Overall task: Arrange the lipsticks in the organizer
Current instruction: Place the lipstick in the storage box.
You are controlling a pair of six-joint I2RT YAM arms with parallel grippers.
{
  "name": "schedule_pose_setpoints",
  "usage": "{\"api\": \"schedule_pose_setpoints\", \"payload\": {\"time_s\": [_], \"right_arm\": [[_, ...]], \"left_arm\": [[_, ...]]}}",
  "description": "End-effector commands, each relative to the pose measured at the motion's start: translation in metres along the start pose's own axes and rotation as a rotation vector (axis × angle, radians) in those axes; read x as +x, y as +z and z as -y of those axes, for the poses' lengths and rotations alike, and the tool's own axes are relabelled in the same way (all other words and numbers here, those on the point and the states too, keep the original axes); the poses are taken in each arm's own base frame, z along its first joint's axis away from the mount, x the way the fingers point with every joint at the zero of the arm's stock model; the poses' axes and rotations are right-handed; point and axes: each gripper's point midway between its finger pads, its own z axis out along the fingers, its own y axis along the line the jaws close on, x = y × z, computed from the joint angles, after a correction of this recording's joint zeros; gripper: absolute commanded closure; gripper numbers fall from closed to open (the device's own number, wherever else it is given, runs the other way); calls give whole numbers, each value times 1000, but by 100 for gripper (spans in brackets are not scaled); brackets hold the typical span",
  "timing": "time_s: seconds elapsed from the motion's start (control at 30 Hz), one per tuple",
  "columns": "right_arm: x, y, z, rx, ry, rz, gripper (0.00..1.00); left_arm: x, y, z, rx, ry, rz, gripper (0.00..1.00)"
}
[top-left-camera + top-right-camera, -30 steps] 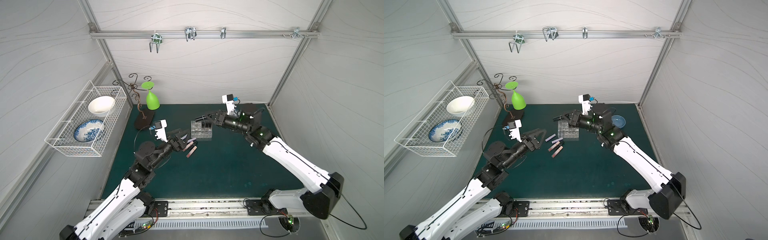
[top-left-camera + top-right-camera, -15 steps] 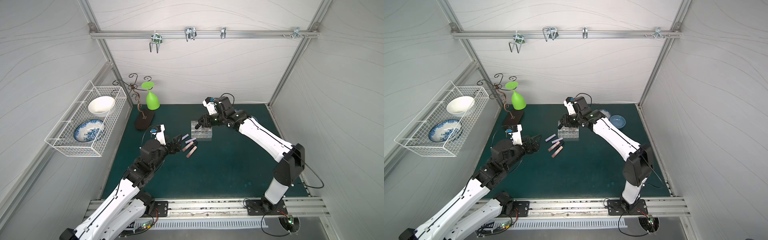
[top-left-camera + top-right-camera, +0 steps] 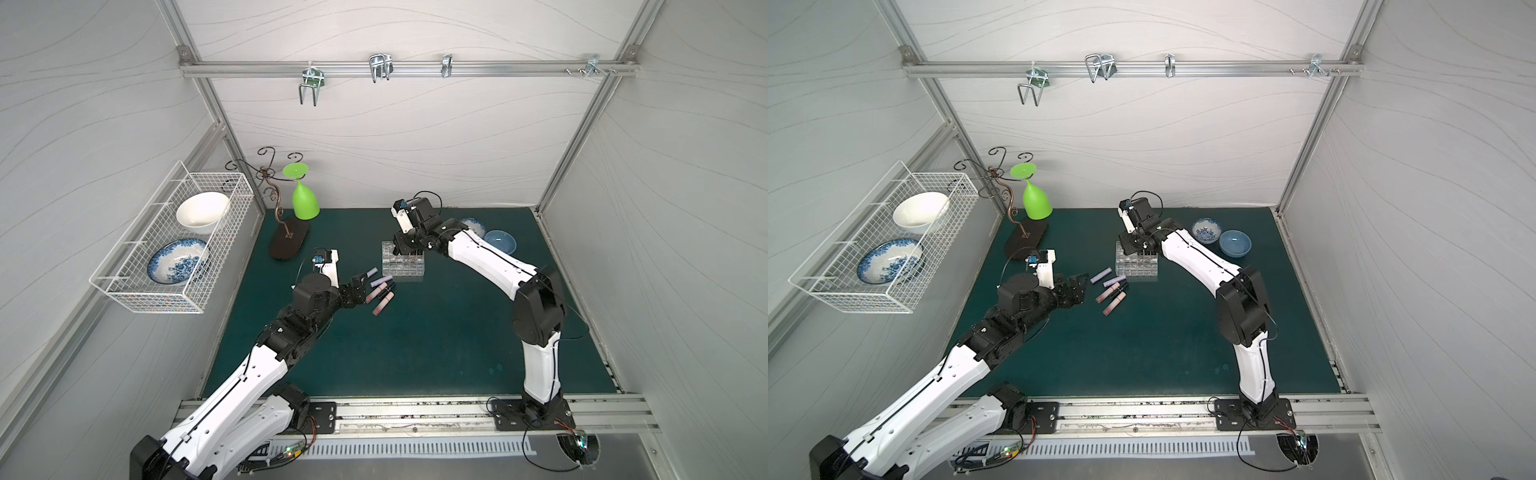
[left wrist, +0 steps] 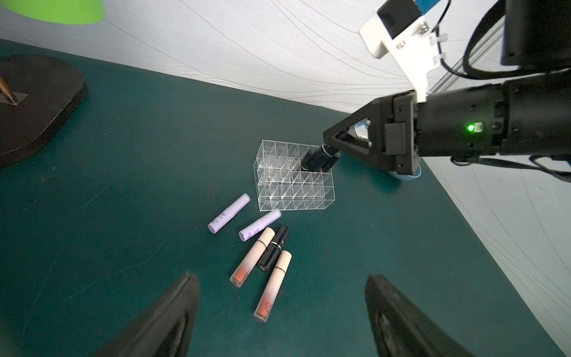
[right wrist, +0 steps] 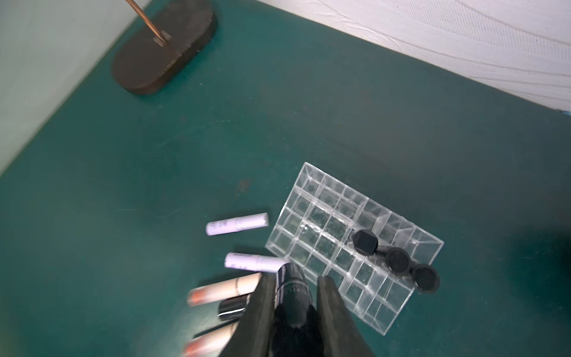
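1. Progress: three black lipsticks (image 5: 398, 259) stand in the organizer (image 4: 296, 197), side by side in its far cells. About a third done, I'd say.
2. Right gripper (image 5: 296, 280): fingers closed on a fourth black tube (image 4: 319, 157), held tilted with its lower end at the rim of a far-row cell. Can't tell if it's in the cell yet.
3. Left gripper (image 3: 1077, 291): fingers wide open and empty, low over the bench just left of the loose pile.
4. Left to do: five tubes lie flat on the bench, just near-left of the organizer.
   - Two lilac (image 4: 228, 213) (image 4: 259, 224).
   - Two pink (image 4: 252, 259) (image 4: 273, 284).
   - One black (image 4: 274, 248), lying between the pinks and touching them.
5. Most of the organizer's cells are empty.
6. Other containers:
   - Wire basket (image 3: 195, 297) on the left wall holds a white bowl (image 3: 202, 211) and a blue-patterned dish (image 3: 178, 261).
   - Two small bowls (image 3: 1206, 230) (image 3: 1235, 243) sit far right on the bench and look empty.
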Motion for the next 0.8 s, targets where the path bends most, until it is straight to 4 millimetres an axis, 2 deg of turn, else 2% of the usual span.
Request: {"api": "schedule_pose_setpoints", "payload": {"time_s": [0.0,0.2,0.43,0.77], "right_arm": [[-6,12,-2,65,-102,24,83],[0,34,5,146,-162,9,83],[0,45,20,228,-182,8,83],[-2,58,29,246,-195,3,83]], "left_arm": [[-13,0,8,32,11,35,11],[-11,2,7,30,17,25,11],[-9,5,8,34,20,11,11],[-4,13,11,45,20,-18,11]]}}
